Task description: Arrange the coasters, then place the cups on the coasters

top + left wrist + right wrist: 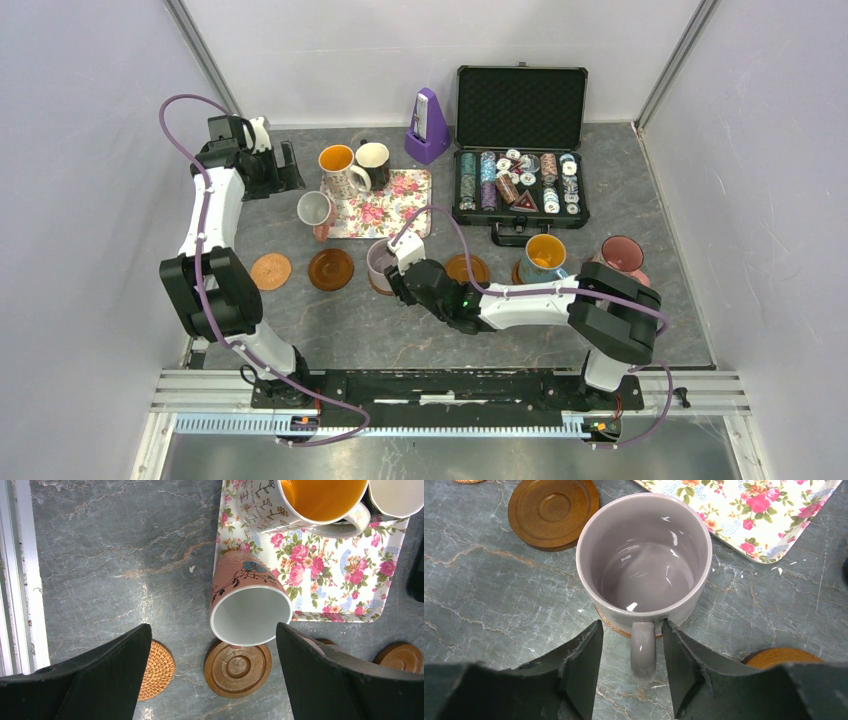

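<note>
Seen from above, the right gripper (398,272) reaches across to the lilac mug (381,262), which stands in a row of coasters across the middle of the surface (330,330). To its left lie a bare wooden coaster (331,269) and a woven coaster (271,270). To its right come a second bare coaster (467,268), a blue mug (545,255) and a rose mug (622,257). The left gripper (288,168) hangs at the far left beside the floral tray (400,215), which carries two mugs. A pink mug (316,210) sits at the tray's left edge.

In the left wrist view the jaws are wide apart and empty, framing the pink mug, with the bare wooden coaster near it.

In the right wrist view the lilac mug stands upright on a coaster whose rim shows under its base. The jaws are parted on either side of the handle (643,652), with a gap on each side, so they grip nothing.

The step in hand looks like letting go of the lilac mug on its coaster. Next, the right arm should draw straight back without catching the handle. The pink mug and the bare wooden coaster seem the likely next pair.
</note>
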Controlling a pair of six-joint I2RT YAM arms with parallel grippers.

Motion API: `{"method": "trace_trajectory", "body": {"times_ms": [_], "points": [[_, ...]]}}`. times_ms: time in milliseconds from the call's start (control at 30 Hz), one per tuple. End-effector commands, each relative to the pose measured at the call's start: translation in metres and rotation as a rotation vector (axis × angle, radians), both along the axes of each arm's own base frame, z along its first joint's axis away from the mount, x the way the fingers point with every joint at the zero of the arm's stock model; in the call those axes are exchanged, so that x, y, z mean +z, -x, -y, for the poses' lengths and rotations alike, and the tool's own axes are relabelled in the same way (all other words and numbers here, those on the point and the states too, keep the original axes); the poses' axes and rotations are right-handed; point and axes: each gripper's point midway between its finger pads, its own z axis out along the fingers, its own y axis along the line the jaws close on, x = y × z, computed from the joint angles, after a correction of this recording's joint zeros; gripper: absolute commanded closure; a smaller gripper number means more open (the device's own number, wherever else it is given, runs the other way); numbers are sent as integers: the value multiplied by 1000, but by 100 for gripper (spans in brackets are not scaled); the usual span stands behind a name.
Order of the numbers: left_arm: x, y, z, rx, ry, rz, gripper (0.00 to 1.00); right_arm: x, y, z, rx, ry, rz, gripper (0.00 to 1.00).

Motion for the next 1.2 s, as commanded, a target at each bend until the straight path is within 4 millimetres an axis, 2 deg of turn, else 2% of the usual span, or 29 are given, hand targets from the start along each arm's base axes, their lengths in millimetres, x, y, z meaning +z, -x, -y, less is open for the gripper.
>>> {"method": "trace_trajectory", "body": {"times_ms": [0, 200, 300, 367, 500, 567, 733, 833, 933, 1100, 1167], "points": [[20, -6, -3, -27, -26, 79, 0, 36, 2, -14, 52, -85, 46, 45], [30, -3, 4, -105, -32, 80, 0, 65, 18, -14, 191, -100, 108, 26], [36, -1, 7, -180, -44, 66, 0, 87, 15, -13, 242, -94, 161, 10], [42, -2, 9, -235, -56, 71, 0, 102, 8, -12, 278, -91, 190, 3], [57, -16, 13, -293, -42, 91, 0, 127, -10, -7, 362, -85, 214, 2], [63, -30, 18, -307, 4, 96, 0, 136, -18, -1, 400, -86, 234, 2], [63, -62, 27, -303, 87, 70, 6, 142, -47, 21, 390, -38, 282, 2], [47, -82, 29, -316, 70, 51, 6, 138, -70, 32, 361, 2, 292, 2], [40, -103, 35, -300, 112, 59, 6, 136, -91, 36, 351, 41, 286, 2], [29, -128, 63, -319, 213, 100, 5, 125, -112, 43, 340, 68, 250, 2], [29, -142, 68, -290, 269, 141, 3, 121, -118, 47, 332, 78, 237, 2]]}}
